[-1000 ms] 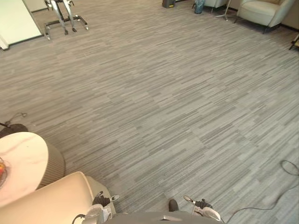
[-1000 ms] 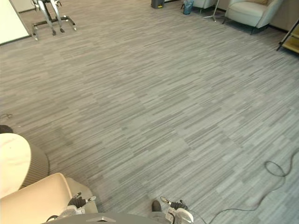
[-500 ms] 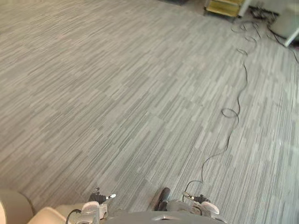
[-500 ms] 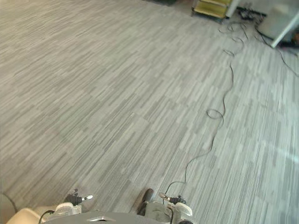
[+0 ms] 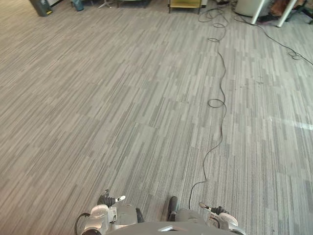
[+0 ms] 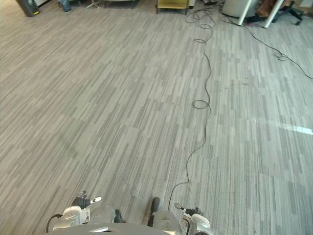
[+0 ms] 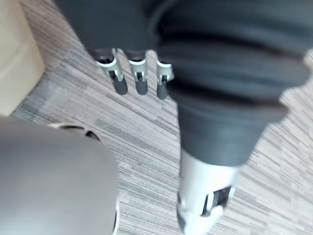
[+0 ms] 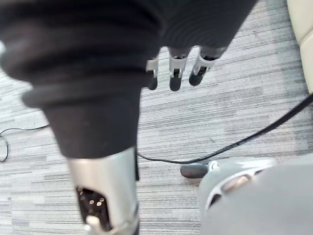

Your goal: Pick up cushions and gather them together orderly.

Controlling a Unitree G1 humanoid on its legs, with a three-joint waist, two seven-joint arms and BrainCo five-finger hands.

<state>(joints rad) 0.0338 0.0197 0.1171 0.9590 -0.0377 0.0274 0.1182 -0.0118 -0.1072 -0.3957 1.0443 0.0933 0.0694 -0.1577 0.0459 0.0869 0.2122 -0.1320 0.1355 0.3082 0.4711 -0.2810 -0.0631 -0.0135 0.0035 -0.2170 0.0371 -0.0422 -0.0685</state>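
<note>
Left hand (image 7: 139,78) is hung low at the robot's side over the carpet (image 5: 122,98). Its fingers are straight and set apart from the thumb, with nothing clasped. Right hand (image 8: 175,73) is carried the same way on the other side, fingers straight and slack, nothing in it. Both are judged to be kept down and loose because nothing is within reach to be taken. The step in hand is read as walking or turning to look for the cushions, not a pick.

No cushions are held by either hand, and where they lie cannot be told. A cream padded edge (image 7: 14,58) is cut off at the border of the left wrist view, near the robot. A second cream edge (image 8: 302,29) is cut off in the right wrist view. Whether these are cushions or part of a seat cannot be told, as too little is shown.

Far across the room a yellow shelf unit (image 5: 184,5) and white table legs (image 5: 259,10) are clipped by the frame, so their tops are unseen. In the head views the hands are mostly cut off at the lower border.

The task is judged barely begun, with nothing gathered.
</note>
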